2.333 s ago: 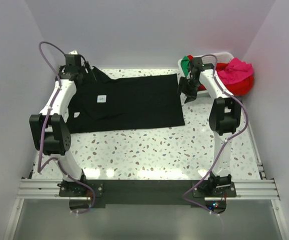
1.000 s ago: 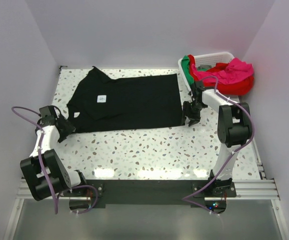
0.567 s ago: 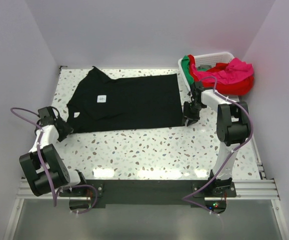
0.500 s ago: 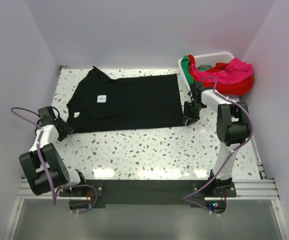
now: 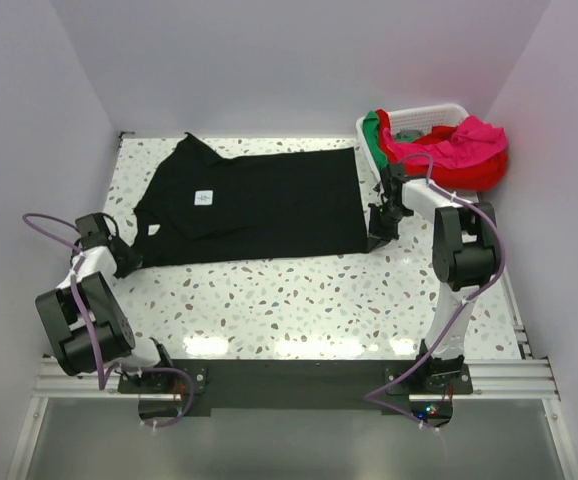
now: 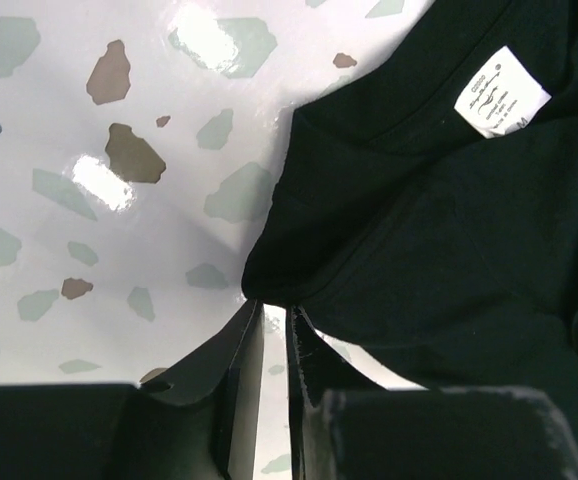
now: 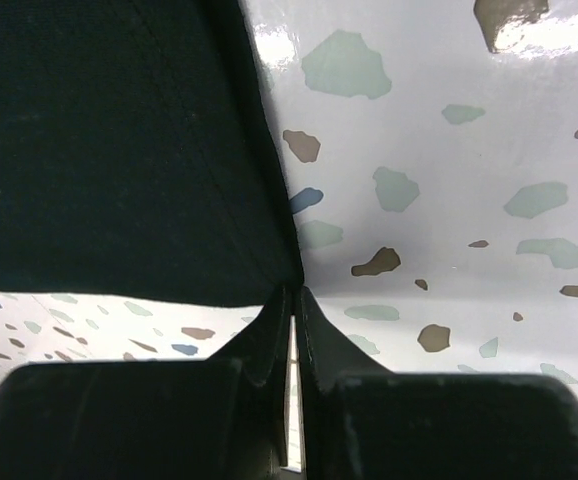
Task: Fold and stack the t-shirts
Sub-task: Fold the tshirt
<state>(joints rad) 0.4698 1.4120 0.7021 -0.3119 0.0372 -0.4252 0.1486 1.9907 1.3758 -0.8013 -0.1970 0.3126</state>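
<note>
Shirt point(image 5: 259, 205) black cloth, matt, fine weave on my feed; label point(image 6: 502, 92) white, printed, flat; table point(image 5: 299, 300) speckled stone-look, glossy, throwing lamp glare back at me; basket point(image 5: 434, 108) white plastic, smooth; left fingers point(image 6: 219, 385) black, matt, plastic I'd say; rail point(image 5: 529, 375) bare metal, dull sheen.

Terrazzo table point(image 5: 299, 300): black shirt point(image 5: 259, 205) lying spread flat at 11 o'clock; white basket point(image 5: 439, 110) sitting at 2 o'clock.
</note>
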